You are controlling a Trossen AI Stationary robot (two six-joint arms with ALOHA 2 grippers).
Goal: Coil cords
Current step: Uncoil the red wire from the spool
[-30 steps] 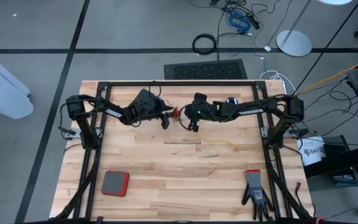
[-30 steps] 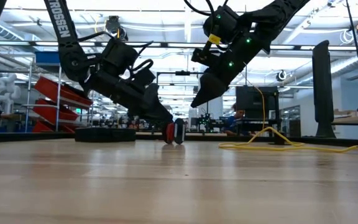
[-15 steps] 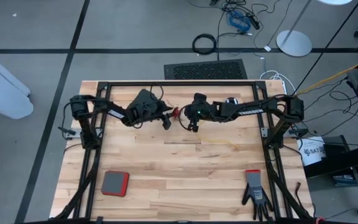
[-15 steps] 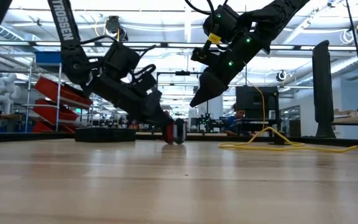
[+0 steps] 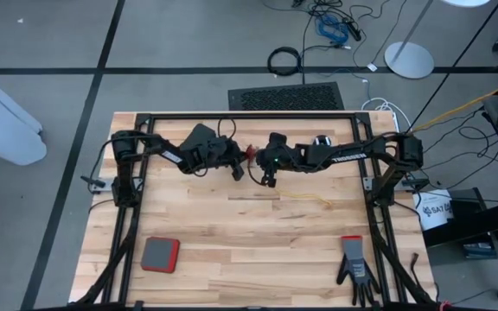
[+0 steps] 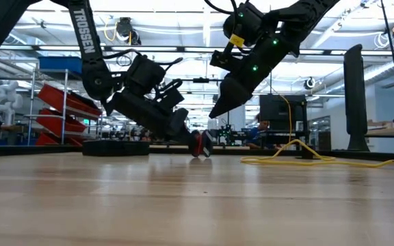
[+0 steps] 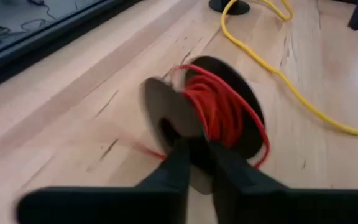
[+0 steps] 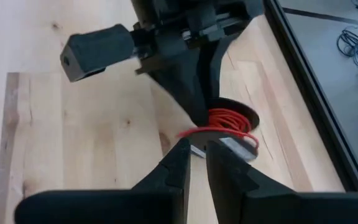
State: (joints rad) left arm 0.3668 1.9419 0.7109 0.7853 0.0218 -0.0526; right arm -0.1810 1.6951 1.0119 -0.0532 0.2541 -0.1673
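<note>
A small black reel wound with reddish-orange cord stands tilted on its rim on the table, near the far edge at mid-width. My left gripper is shut on it. My right gripper hangs shut just above and to the right of the reel. A red strand loops over the reel's flange. The yellow cord lies loose on the table and runs past a small black stand base. My left gripper pinches the reel's near flange at its lower rim, one finger outside the flange and the other in the groove by the red cord. The fingers slant down from the table's left. The reel leans, its rim on the table. My right gripper does not touch the red strand.
A red and grey pad lies near the front left, a black glove near the front right. The black frame rail runs along the table's far edge. The middle of the table is bare wood.
My left gripper has gone down and toward the table's right edge onto the reel and has shut on its flange. The reel has shifted a little to the right and tipped from upright to leaning.
</note>
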